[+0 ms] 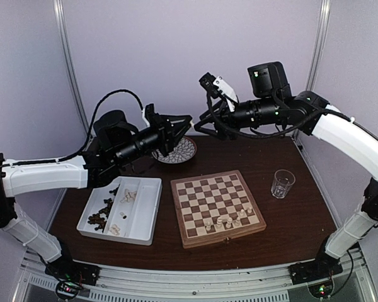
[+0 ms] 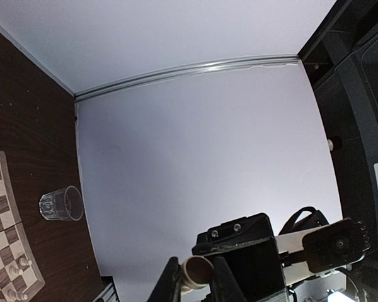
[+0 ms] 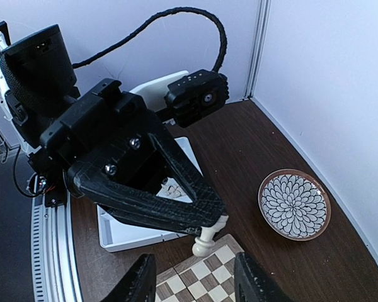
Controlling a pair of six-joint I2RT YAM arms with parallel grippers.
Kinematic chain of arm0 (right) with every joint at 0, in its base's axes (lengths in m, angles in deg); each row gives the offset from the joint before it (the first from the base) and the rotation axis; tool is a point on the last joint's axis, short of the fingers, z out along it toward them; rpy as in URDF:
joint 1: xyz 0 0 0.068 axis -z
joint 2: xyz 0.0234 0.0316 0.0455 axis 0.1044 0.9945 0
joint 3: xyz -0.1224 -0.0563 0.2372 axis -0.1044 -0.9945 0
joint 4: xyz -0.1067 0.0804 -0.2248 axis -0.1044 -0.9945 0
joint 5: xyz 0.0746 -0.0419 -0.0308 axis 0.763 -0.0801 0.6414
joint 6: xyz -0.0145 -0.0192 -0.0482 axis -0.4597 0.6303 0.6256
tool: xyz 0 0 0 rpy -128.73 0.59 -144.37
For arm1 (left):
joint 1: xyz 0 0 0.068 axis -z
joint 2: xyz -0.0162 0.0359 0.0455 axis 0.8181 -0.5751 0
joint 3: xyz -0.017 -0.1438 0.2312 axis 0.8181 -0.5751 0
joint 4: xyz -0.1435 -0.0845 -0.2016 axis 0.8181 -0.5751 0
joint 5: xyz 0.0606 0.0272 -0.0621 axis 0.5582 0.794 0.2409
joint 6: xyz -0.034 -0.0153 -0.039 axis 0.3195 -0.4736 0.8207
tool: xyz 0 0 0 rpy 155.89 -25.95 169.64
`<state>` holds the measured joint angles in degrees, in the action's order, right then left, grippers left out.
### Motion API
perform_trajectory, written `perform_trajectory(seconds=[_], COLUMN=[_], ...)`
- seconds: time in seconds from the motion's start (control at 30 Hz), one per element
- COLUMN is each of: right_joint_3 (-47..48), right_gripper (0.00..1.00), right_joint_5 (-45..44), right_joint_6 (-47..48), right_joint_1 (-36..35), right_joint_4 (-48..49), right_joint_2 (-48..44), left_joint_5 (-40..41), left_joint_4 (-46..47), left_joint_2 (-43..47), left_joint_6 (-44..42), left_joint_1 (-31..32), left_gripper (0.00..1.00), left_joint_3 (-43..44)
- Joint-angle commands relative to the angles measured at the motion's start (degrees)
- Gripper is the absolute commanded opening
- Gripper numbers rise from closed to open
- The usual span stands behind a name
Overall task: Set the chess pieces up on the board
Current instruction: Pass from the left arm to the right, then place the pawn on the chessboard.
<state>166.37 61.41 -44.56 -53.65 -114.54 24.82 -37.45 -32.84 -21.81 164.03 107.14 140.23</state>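
The left pincer (image 3: 209,219) is pressed together on a cream piece (image 3: 208,238), whose head sticks out below the tips. It is held high above the worktop (image 1: 302,217). Facing it close by, the right pincer (image 3: 195,284) is spread wide and holds nothing. Below them the board (image 1: 205,196) lies mid-worktop towards the near edge, with a small cluster of cream pieces (image 1: 230,220) along its near right side. Left of the board, a white tray (image 1: 146,211) holds dark pieces (image 1: 101,217) and a few more cream ones. A patterned plate (image 1: 179,153) sits by the far edge. A glass (image 1: 281,184) stands towards the right edge.
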Motion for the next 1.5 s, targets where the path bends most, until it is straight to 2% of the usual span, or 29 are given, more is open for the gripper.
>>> perform_trajectory(seconds=[0.0,0.27,0.4,0.8,0.9,1.03,1.13,1.2,1.27,1.37,1.47], right_joint_3=[-0.5,-0.52,-0.63,-0.96,-1.22,-1.86,-3.28,-4.16,-4.35,-3.85,-2.21], right_gripper=[0.44,0.39,0.33,0.03,0.01,0.0,0.0,0.0,0.0,0.0,0.0], right_joint_5=[-1.96,-1.29,-1.3,-1.42,-2.33,-4.95,-7.48,-8.88,-10.68,-14.15,-18.41], right_joint_6=[-1.07,-0.97,-0.78,-0.72,0.72,8.35,16.2,22.25,27.94,35.42,40.61], right_joint_1=[-0.33,-0.46,-0.51,-0.51,-0.51,-0.42,-0.24,-0.24,-0.24,-0.36,-0.99], right_joint_4=[2.05,2.58,2.68,2.86,1.36,-4.32,-10.39,-15.12,-20.27,-27.02,-34.14], right_joint_2=[0.45,1.12,1.32,1.0,0.3,-1.82,-3.38,-4.06,-4.07,-3.43,-1.13], left_joint_5=[-0.99,-1.97,-2.13,-2.78,-2.1,-1.05,1.13,4.1,7.57,6.19,7.79], left_joint_4=[5.98,6.9,7.22,8.67,6.29,-5.38,-23.09,-43.56,-56.77,-68.73,-76.04], left_joint_2=[-0.77,-1.67,-1.64,-2.4,-1.67,3.38,9.16,11.73,12.1,9.76,4.51], left_joint_6=[1.81,2.16,2.16,2.77,1.83,-1.98,-10.07,-18.83,-27.43,-39.18,-49.53], left_joint_1=[0.39,0.88,0.98,1.17,1.11,-0.17,-2.18,-3.71,-6.99,-13.44,-17.73], left_gripper=[0.1,0.1,0.1,0.11,0.24,0.42,0.47,0.51,0.52,0.52,0.52], left_joint_3=[1.91,2.66,2.62,2.46,1.59,-0.63,0.39,6.26,12.39,19.88,25.84])
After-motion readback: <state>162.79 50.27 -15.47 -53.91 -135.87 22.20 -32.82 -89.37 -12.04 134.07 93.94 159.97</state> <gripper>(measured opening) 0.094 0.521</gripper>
